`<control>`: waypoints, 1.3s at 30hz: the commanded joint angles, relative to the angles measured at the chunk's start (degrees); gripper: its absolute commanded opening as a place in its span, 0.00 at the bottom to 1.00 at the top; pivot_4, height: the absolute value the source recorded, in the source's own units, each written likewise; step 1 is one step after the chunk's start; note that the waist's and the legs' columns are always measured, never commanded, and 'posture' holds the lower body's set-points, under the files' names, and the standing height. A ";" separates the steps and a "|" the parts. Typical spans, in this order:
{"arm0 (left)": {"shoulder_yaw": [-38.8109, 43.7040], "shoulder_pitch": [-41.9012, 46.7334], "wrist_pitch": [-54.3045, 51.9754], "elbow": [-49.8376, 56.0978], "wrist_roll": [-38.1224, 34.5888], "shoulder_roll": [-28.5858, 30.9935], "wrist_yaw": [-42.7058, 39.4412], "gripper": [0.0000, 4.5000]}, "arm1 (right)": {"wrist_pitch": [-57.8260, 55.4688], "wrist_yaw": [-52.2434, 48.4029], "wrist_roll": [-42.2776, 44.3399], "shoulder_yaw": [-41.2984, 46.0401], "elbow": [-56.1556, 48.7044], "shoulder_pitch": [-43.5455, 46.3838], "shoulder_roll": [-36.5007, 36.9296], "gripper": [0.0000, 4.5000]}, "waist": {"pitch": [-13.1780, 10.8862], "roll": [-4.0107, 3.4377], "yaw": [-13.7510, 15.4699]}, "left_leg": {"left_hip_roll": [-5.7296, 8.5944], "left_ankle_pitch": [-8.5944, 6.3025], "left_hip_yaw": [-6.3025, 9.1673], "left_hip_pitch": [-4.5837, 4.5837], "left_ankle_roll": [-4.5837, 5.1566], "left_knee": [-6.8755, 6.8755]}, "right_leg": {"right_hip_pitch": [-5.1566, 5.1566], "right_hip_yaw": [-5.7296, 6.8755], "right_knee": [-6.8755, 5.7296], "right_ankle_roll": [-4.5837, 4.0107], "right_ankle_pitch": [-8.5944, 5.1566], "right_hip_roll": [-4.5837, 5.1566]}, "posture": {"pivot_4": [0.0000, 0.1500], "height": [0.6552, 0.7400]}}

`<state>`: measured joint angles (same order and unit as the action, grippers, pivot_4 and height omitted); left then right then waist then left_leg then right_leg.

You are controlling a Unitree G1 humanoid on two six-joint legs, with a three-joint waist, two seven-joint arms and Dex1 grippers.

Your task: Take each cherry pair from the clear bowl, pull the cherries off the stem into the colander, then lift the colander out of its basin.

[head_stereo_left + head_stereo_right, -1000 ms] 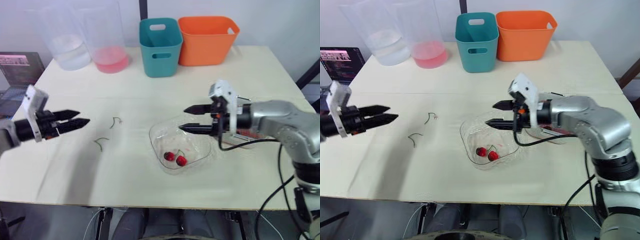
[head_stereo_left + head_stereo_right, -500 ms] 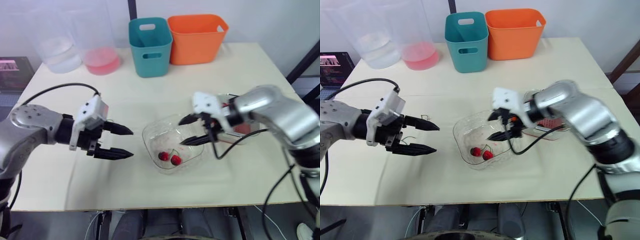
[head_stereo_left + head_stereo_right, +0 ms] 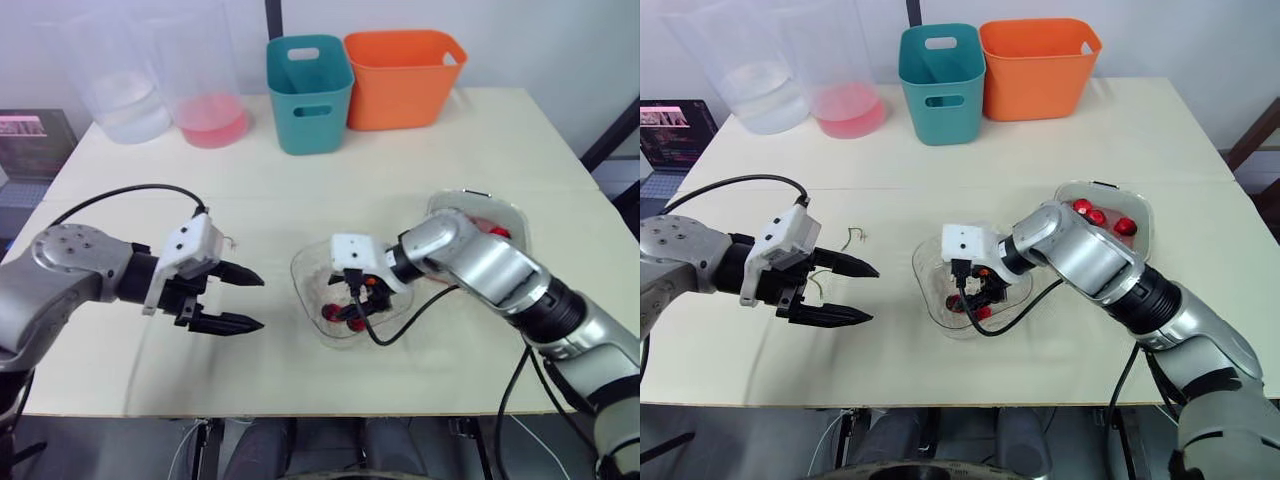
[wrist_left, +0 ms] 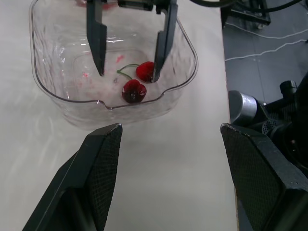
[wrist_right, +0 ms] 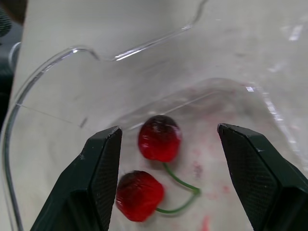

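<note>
Three cherries (image 3: 1096, 215) lie in the colander (image 3: 1137, 244), one cherry pair (image 5: 159, 138) waits in the clear bowl (image 3: 924, 288), straddled by the parted right tool (image 4: 129, 74), the left tool (image 3: 261, 302) also parted, and the colander is not yet lifted.

One red cherry pair (image 5: 160, 138), joined by green stems, lies flat in the clear bowl (image 4: 77, 113).

I am lowering my right gripper (image 3: 975, 292) from above the rim down into the clear plastic bowl (image 3: 300, 270), its spread black fingers now straddling the stemmed pair of red cherries (image 5: 159, 140). I am bringing my left gripper (image 3: 258, 302) in from the far left of the pale tabletop (image 3: 500, 130) toward the bowl, its fingers held parted.
</note>
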<state>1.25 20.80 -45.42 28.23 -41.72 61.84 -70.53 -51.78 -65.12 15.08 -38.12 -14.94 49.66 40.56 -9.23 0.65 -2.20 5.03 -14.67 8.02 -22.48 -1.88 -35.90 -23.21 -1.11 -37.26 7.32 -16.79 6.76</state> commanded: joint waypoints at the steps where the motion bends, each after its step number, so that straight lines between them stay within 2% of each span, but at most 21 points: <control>1: 1.84 0.98 1.09 0.81 -0.03 0.10 0.62 0.76 | 0.38 -0.48 -2.07 -1.21 0.98 0.62 -1.19 0.76 | 0.00 0.00 -0.11 | 0.00 0.00 0.00 0.00 0.00 0.00 | 0.00 0.00 0.00 0.00 0.00 0.00 | 1.00 1.00; 7: 1.42 1.79 1.50 0.13 0.27 -0.17 0.89 0.76 | 1.26 -0.81 -4.88 -2.69 4.35 1.13 -3.63 0.76 | 0.00 0.00 -0.19 | -0.01 0.00 0.01 0.01 -0.01 0.01 | -0.02 0.01 -0.03 0.00 0.00 -0.02 | 1.00 1.00; 11: 1.32 2.21 1.61 -0.06 0.23 -0.41 1.27 0.77 | 1.85 -1.18 -6.34 -3.16 5.09 1.09 -4.59 0.47 | 0.00 0.00 -0.18 | 0.00 0.01 0.02 0.01 -0.02 0.00 | -0.01 0.01 -0.03 0.00 0.00 -0.02 | 1.00 1.00; 12: 1.33 2.26 1.64 -0.09 0.22 -0.45 1.38 0.77 | 1.91 -1.23 -6.52 -3.17 5.07 1.03 -4.76 0.34 | 0.00 0.00 -0.18 | 0.00 0.01 0.02 0.01 -0.03 0.00 | -0.01 0.01 -0.03 0.00 0.00 -0.02 | 1.00 1.00; 14: 1.38 2.30 1.64 -0.12 0.22 -0.53 1.50 0.77 | 2.15 -1.47 -6.80 -3.05 4.88 0.87 -4.85 0.14 | 0.00 0.00 -0.22 | -0.01 0.02 0.03 0.01 -0.03 0.00 | -0.01 0.01 -0.03 0.00 0.00 -0.03 | 1.00 1.00; 16: 1.42 2.29 1.71 -0.26 0.31 -0.56 1.63 0.77 | 2.61 -2.00 -6.90 -2.64 4.08 0.71 -4.42 0.03 | 0.00 0.00 -0.22 | -0.01 0.02 0.03 0.01 -0.03 0.00 | -0.02 0.01 -0.03 0.00 0.00 -0.02 | 1.00 1.00; 20: 1.46 2.22 1.99 -0.70 0.45 -0.49 1.68 0.77 | 8.40 -2.40 -8.43 -0.54 2.84 1.30 -3.07 0.03 | 0.00 0.00 -0.20 | 0.00 0.02 0.03 0.01 -0.03 0.00 | -0.01 0.01 -0.03 0.00 0.00 -0.02 | 1.00 1.00; 25: 1.03 2.61 2.37 -1.35 0.78 -0.87 1.77 0.77 | 25.05 -1.82 -13.35 1.61 5.75 2.79 -3.12 0.03 | 0.00 0.00 -0.27 | 0.00 0.02 0.01 0.01 -0.03 0.00 | -0.02 0.01 -0.03 0.00 0.00 -0.03 | 1.00 1.00; 33: 0.85 2.85 2.63 -1.75 1.14 -1.50 1.80 0.77 | 37.29 -3.75 -18.78 1.49 10.60 2.88 -4.97 0.03 | 0.00 0.00 -0.26 | 0.00 0.03 0.01 0.02 -0.05 0.00 | -0.02 0.01 -0.04 0.00 0.00 -0.04 | 1.00 1.00; 36: 0.91 2.56 2.84 -1.75 1.26 -1.68 1.87 0.77 | 37.43 -5.60 -18.11 2.61 9.99 1.84 -4.75 0.33 | 0.00 0.00 -0.26 | 0.00 0.03 0.02 0.02 -0.05 0.00 | -0.01 0.01 -0.05 0.00 0.00 -0.05 | 1.00 1.00; 37: 0.94 2.48 2.89 -1.74 1.32 -1.72 1.86 0.77 | 36.97 -5.86 -17.84 3.18 9.76 1.69 -4.70 0.39 | 0.00 0.00 -0.26 | 0.00 0.03 0.02 0.02 -0.05 -0.01 | -0.01 0.01 -0.05 0.00 0.00 -0.05 | 1.00 1.00; 39: 0.95 2.37 3.02 -1.79 1.44 -1.84 1.87 0.77 | 34.45 -6.02 -16.92 5.25 9.21 1.91 -4.59 0.62 | 0.00 0.00 -0.26 | 0.00 0.03 0.02 0.02 -0.05 -0.01 | -0.01 0.01 -0.05 0.00 0.00 -0.04 | 1.00 1.00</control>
<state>1.21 22.80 -43.36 25.94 -40.45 60.01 -68.58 -16.14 -70.79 -2.98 -36.49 -3.48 50.58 35.95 -9.23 0.65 -2.46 5.03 -14.64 8.03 -22.47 -1.94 -35.90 -23.22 -1.11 -37.31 7.33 -16.79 6.72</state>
